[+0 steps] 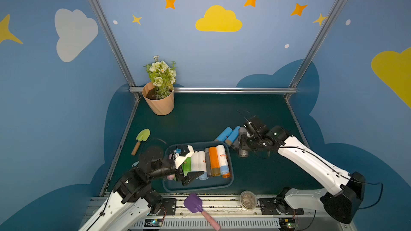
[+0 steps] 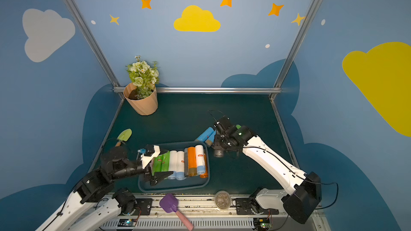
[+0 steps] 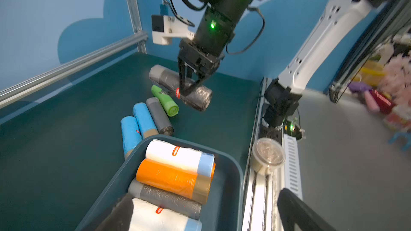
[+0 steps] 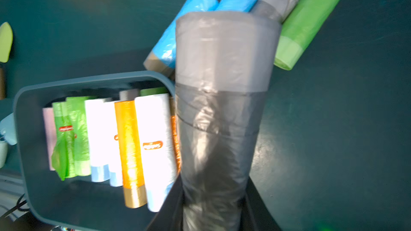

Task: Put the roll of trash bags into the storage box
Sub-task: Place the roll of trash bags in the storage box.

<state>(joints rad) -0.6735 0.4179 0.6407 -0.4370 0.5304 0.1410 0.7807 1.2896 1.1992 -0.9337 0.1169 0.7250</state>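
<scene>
The right gripper (image 3: 189, 88) is shut partway around a dark grey roll (image 3: 196, 97) of trash bags. It holds the roll near the middle. The roll lies on its side in the grip, just beside the far right corner of the box (image 1: 200, 186), outside it. I cannot tell if it touches the table (image 1: 200, 118).

The left gripper (image 1: 186, 163) is wide open and holds nothing. It hangs over the left end of the box.

In the box, rolls lie side by side: pink, green, white and grey ones, an orange roll (image 1: 213, 161), and one more white roll.

On the table close to the held roll lie two blue rolls (image 3: 144, 118), a thin grey roll (image 3: 159, 116) and a green roll (image 3: 165, 101).

A flower pot (image 1: 159, 101) stands in the far left corner. A green shovel (image 1: 141, 137) lies left of the box. A purple shovel (image 1: 193, 203) and a small round tub (image 1: 248, 200) sit at the front edge.
</scene>
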